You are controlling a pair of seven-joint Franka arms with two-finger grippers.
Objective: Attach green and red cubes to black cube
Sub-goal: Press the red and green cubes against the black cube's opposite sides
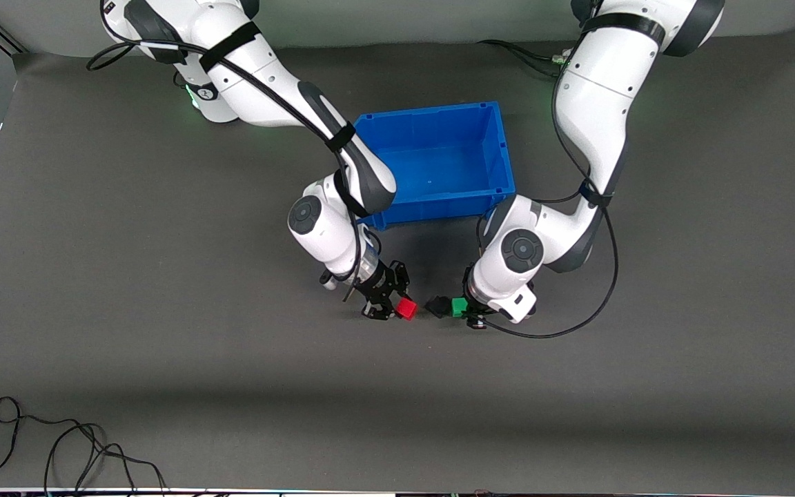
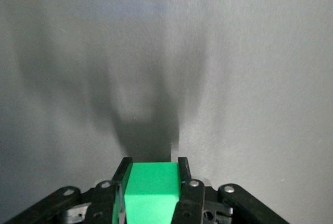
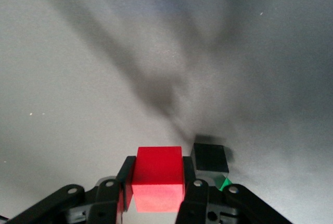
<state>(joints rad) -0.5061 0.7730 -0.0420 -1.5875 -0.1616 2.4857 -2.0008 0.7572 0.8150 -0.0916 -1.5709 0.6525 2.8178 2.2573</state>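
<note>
My right gripper (image 1: 397, 304) is shut on the red cube (image 1: 406, 308), which fills the space between its fingers in the right wrist view (image 3: 157, 185). My left gripper (image 1: 465, 309) is shut on the green cube (image 1: 459, 306), seen between its fingers in the left wrist view (image 2: 152, 191). The black cube (image 1: 438, 306) touches the green cube on the side toward the right arm. A small gap separates it from the red cube. In the right wrist view the black cube (image 3: 209, 158) lies beside the red cube, with a sliver of green (image 3: 225, 184) showing past it.
A blue bin (image 1: 439, 162) stands farther from the front camera than the cubes, between the two arms. Loose black cable (image 1: 59, 442) lies near the mat's front edge at the right arm's end. Grey mat (image 1: 232, 386) surrounds the cubes.
</note>
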